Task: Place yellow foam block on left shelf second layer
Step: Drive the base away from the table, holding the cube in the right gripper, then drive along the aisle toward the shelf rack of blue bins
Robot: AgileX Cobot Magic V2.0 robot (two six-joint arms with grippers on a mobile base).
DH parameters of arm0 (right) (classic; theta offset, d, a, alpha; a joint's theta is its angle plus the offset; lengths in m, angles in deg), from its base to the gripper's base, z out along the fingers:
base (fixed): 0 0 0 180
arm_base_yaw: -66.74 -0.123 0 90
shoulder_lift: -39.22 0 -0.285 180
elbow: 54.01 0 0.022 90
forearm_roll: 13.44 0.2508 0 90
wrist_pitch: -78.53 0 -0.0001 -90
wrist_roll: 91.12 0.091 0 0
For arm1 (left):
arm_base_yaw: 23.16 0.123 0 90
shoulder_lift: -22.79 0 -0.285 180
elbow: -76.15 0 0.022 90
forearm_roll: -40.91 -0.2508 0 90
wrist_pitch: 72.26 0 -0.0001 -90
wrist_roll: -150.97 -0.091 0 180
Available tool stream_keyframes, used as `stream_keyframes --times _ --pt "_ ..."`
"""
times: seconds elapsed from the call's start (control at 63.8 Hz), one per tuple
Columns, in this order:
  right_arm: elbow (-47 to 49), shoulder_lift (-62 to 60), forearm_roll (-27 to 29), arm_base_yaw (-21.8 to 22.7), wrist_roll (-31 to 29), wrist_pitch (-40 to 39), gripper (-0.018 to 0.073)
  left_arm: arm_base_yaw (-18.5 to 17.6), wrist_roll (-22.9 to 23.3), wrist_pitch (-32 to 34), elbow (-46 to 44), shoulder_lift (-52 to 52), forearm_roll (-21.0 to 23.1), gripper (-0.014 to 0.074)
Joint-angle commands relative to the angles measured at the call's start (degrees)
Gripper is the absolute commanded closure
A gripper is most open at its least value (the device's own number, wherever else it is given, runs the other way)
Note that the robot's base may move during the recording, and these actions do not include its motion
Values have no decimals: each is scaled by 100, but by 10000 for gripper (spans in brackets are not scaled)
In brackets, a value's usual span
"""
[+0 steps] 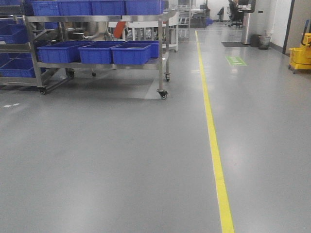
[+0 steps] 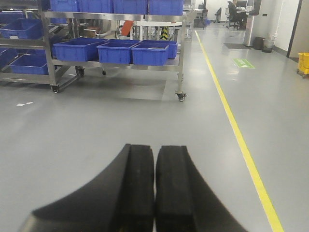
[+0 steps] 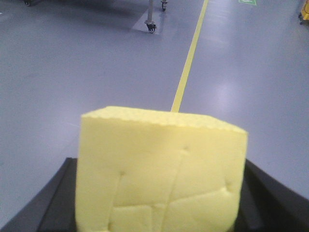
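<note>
Right gripper (image 3: 161, 215) grips yellow foam block (image 3: 161, 164) (creased).

Front view low, looking far along the floor (image 1: 121, 160); left wrist looking the same way, sharing shelf cart (image 1: 160, 53) far left and yellow line (image 1: 212, 126); right wrist close behind yellow foam block (image 3: 159, 174).

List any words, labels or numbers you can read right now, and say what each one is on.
No text can be read in any view.
On the green floor marking: a pale figure or lettering, too blurred to read.
On the yellow foam block: no print on the faces that show.
</note>
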Motion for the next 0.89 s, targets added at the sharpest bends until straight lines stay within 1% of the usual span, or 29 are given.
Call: stream_keyframes --times 0.0,0.878 --pt "161 103 -42 28 -56 -479 225 2 22 482 158 76 42 460" --pt "161 103 -42 28 -56 -486 225 2 22 482 158 76 42 460"
